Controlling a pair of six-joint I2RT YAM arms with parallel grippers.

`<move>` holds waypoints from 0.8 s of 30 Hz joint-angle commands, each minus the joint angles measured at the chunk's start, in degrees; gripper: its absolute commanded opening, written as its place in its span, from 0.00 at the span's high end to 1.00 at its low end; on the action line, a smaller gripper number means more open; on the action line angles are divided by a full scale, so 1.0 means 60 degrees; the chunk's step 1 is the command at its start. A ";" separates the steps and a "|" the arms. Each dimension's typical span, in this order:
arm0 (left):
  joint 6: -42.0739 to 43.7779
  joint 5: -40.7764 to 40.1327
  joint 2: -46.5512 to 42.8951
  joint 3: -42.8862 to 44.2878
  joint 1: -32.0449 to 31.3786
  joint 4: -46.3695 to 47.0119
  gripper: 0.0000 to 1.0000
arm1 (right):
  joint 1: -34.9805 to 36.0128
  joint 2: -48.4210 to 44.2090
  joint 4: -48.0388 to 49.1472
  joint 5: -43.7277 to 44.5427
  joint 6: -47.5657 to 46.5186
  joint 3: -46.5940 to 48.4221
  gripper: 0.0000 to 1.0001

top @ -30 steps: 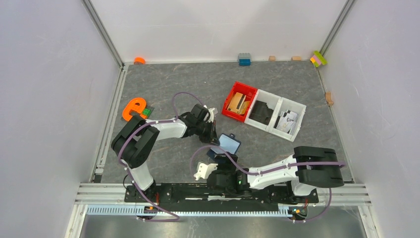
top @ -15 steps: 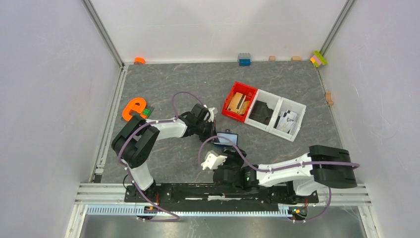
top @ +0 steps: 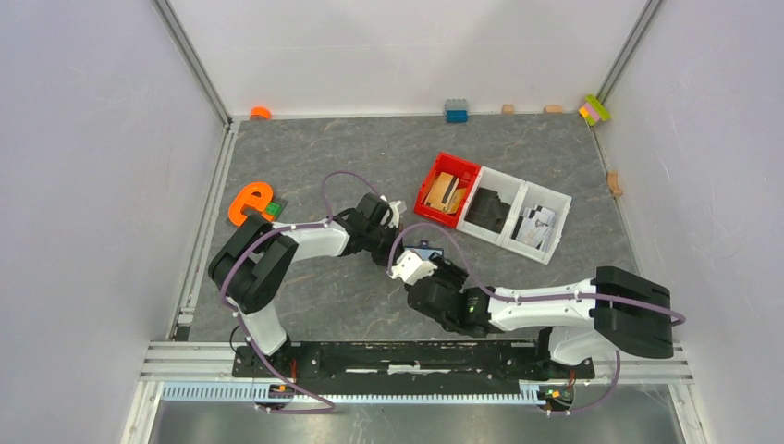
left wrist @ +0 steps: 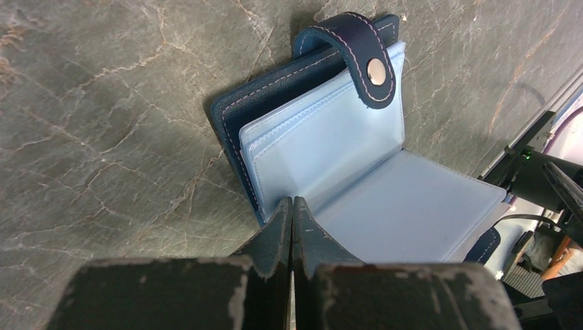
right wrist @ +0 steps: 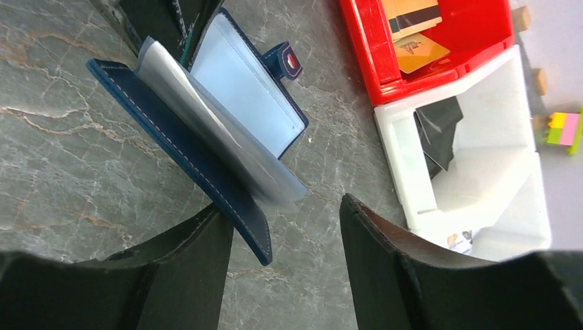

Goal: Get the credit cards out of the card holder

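Card holder [left wrist: 323, 130] is standing open, book-fashion, on the grey table [left wrist: 103, 103], just off the red tray [right wrist: 447, 71] on the tray's robot-facing left side; the long edges of its navy covers are running slantwise past the tray's near corner; its snap tab [left wrist: 371, 65] is sticking out of the cover nearer the tray and pointing tray-ward.

On the holder's side away from the tray, the left gripper [left wrist: 293, 206] is pressing its fingers fully together, holding down the holder's edge at the hinge; the right gripper [right wrist: 285, 206] is hovering at the holder's end, with its jaws standing apart and nothing clamped; the corner of a clear sleeve [right wrist: 220, 130] is lying in that gap.

The left wrist view is showing the pale blue pockets and the metal stud on the tab; the right wrist view is showing the sleeve fanning out between the covers, plus the tray contents; the overhead view is hiding most of the holder under the right wrist, while showing the whole tray row.

Count: one card holder; one snap tab; one clear sleeve; credit cards [right wrist: 421, 53], at least two, both lying in the red tray; one red tray; two white trays [right wrist: 399, 158] adjoining it on the side away from the holder.
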 commanded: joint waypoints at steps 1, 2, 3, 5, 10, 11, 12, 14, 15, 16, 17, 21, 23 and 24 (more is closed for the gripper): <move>0.0509 -0.0371 -0.0089 -0.0110 -0.0032 -0.0808 0.96 | -0.0392 -0.0409 0.0614 -0.1177 0.0117 -0.0083 0.37; 0.0509 -0.0399 -0.0214 -0.0132 -0.0032 -0.0801 0.95 | -0.0504 -0.0449 0.0613 -0.1366 0.0138 -0.0083 0.37; 0.0525 -0.0444 -0.0324 -0.0176 -0.0032 -0.0794 0.94 | -0.0604 -0.0488 0.0831 -0.1512 0.0201 -0.0085 0.37; 0.0531 -0.0553 -0.0646 -0.0262 -0.0018 -0.0793 0.90 | -0.0818 -0.0622 0.0996 -0.1896 0.0272 -0.0166 0.38; 0.0437 -0.0619 -0.1505 -0.0619 0.0169 -0.0593 0.74 | -0.1345 -0.0908 0.1157 -0.3047 0.0337 -0.0148 0.40; 0.0422 -0.0645 -0.1666 -0.0712 0.0208 -0.0535 0.73 | -0.1417 -0.0918 0.1141 -0.3291 0.0347 -0.0077 0.41; 0.0405 -0.0731 -0.1856 -0.0785 0.0237 -0.0503 0.72 | -0.1497 -0.0908 0.1141 -0.3543 0.0369 -0.0038 0.42; 0.0359 -0.0973 -0.2210 -0.0933 0.0314 -0.0486 0.71 | -0.1607 -0.0852 0.1102 -0.3812 0.0431 0.0103 0.42; 0.0330 -0.1121 -0.2397 -0.1030 0.0379 -0.0462 0.71 | -0.1664 -0.0805 0.1049 -0.3896 0.0472 0.0182 0.43; 0.0284 -0.1233 -0.2571 -0.1140 0.0427 -0.0418 0.71 | -0.1736 -0.0737 0.0979 -0.3952 0.0493 0.0266 0.43; 0.0249 -0.1327 -0.2777 -0.1242 0.0489 -0.0340 0.71 | -0.1810 -0.0649 0.0879 -0.3952 0.0556 0.0396 0.43; 0.0125 -0.1700 -0.3402 -0.1635 0.0627 -0.0166 0.71 | -0.2195 -0.0280 0.0702 -0.4310 0.0714 0.0858 0.43; 0.0127 -0.1923 -0.3590 -0.1706 0.0640 -0.0162 0.71 | -0.2364 -0.0090 0.0441 -0.4444 0.0749 0.1155 0.43; 0.0115 -0.1998 -0.3637 -0.1739 0.0640 -0.0160 0.71 | -0.2462 0.0012 0.0402 -0.4534 0.0751 0.1261 0.43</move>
